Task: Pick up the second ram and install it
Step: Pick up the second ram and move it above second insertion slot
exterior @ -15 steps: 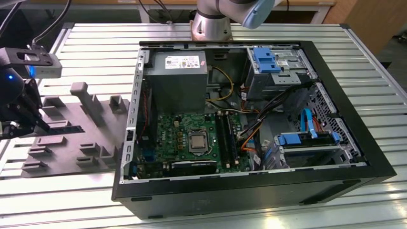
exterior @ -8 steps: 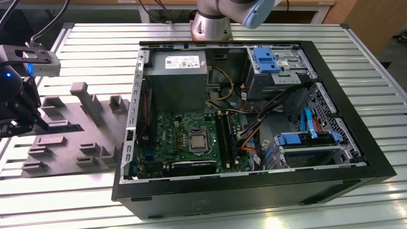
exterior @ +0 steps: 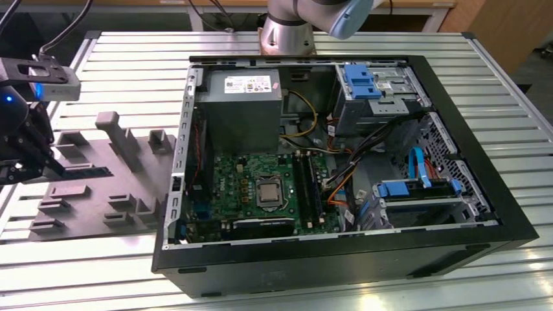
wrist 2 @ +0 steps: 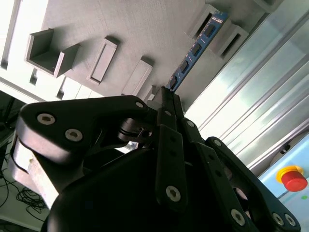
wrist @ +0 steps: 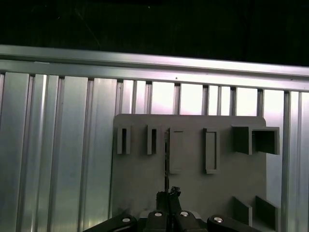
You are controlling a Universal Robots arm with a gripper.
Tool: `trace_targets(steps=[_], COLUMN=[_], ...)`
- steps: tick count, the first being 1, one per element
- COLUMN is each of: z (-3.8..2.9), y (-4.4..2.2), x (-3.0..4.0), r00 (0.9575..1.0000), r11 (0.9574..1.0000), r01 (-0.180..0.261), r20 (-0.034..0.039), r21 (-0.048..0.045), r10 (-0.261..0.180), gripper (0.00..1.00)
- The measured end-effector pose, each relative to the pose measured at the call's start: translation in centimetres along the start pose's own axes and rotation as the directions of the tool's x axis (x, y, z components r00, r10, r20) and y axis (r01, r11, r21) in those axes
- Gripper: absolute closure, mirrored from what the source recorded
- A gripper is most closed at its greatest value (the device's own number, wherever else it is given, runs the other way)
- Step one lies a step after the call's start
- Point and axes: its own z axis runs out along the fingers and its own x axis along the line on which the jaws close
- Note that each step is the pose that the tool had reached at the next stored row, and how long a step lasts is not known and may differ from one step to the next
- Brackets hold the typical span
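Second wrist view: gripper (wrist 2: 170,94) clamped on second ram (wrist 2: 198,48) end; over grey fixture (wrist 2: 120,34).

The fixture block (exterior: 87,214) looks like matt, faintly grainy grey plastic on a table (exterior: 346,45) of ribbed, shiny bare metal slats, the second ram (wrist 2: 198,48) at the block is glossy blue board, the gripper (wrist 2: 167,95) on it smooth satin black with bright screws, and the computer case (exterior: 346,265) beside the block matt black.
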Motion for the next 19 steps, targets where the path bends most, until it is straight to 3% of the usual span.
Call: trace_targets(steps=[19], z=[-0.76], y=[0.02], x=[-0.13], r00=[1.0], r11=[1.0], r01=[0.0], r20=[0.0067], r21=[0.0003], r10=[0.0], gripper=[0.88])
